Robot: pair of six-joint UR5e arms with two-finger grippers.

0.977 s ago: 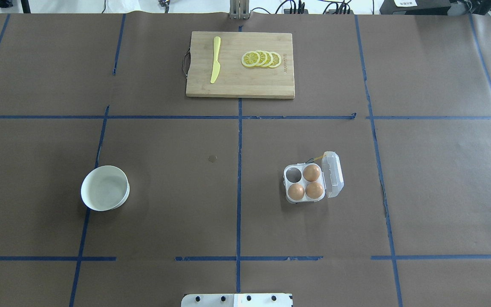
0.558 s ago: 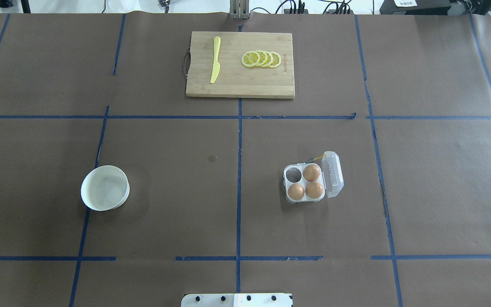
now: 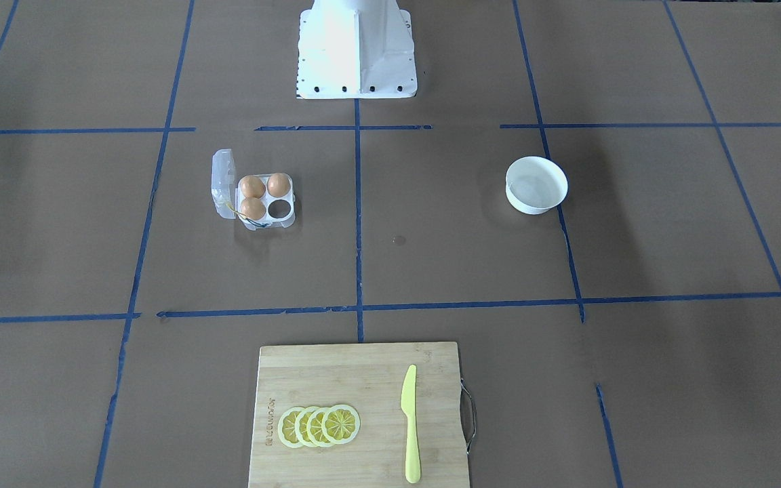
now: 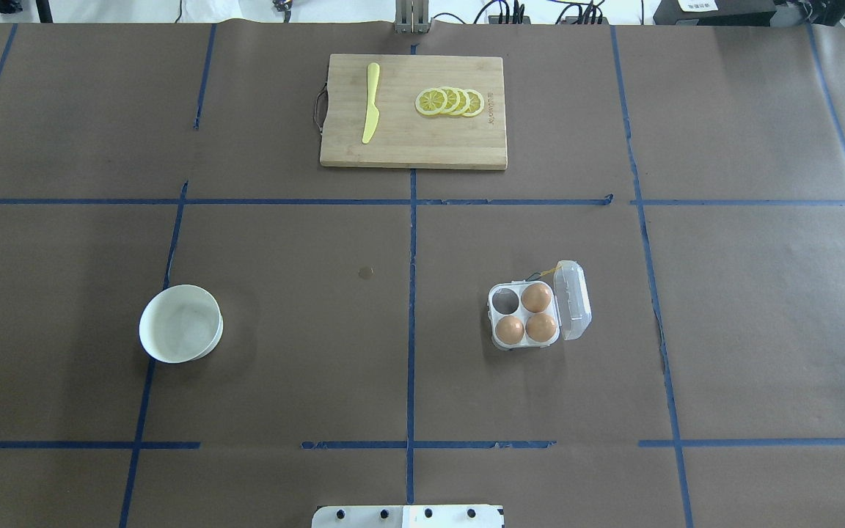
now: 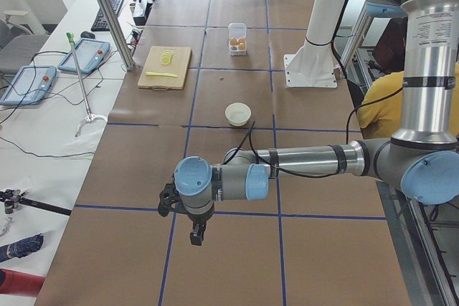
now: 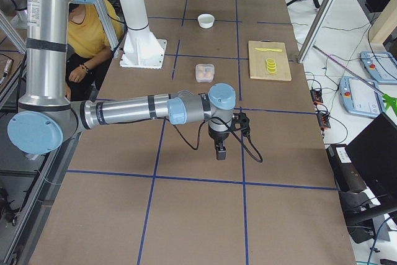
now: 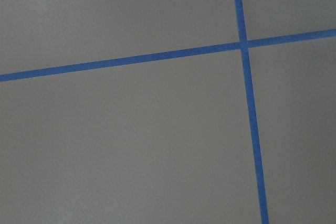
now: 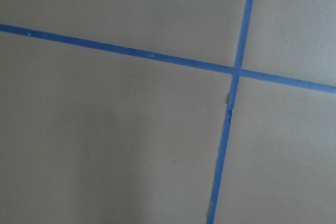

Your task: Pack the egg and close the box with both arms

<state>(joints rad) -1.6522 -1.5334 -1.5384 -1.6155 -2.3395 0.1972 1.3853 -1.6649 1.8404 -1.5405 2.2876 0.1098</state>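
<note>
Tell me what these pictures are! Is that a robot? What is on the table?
Yes, a robot with two metal arms, each ending in a hand. Two pictures look down on the table, two look along it, two come from wrist cameras seeing only brown paper and blue tape. The left hand and right hand hang above it, seemingly holding nothing. On it sit an open box with three eggs, a white bowl, and a cutting board with a yellow knife and lemon slices.

A table (image 4: 760, 330) papered brown and gridded with blue tape (image 4: 411, 242) stands beside a white bench (image 5: 39, 130) carrying 2 pendants (image 5: 86, 55).
</note>
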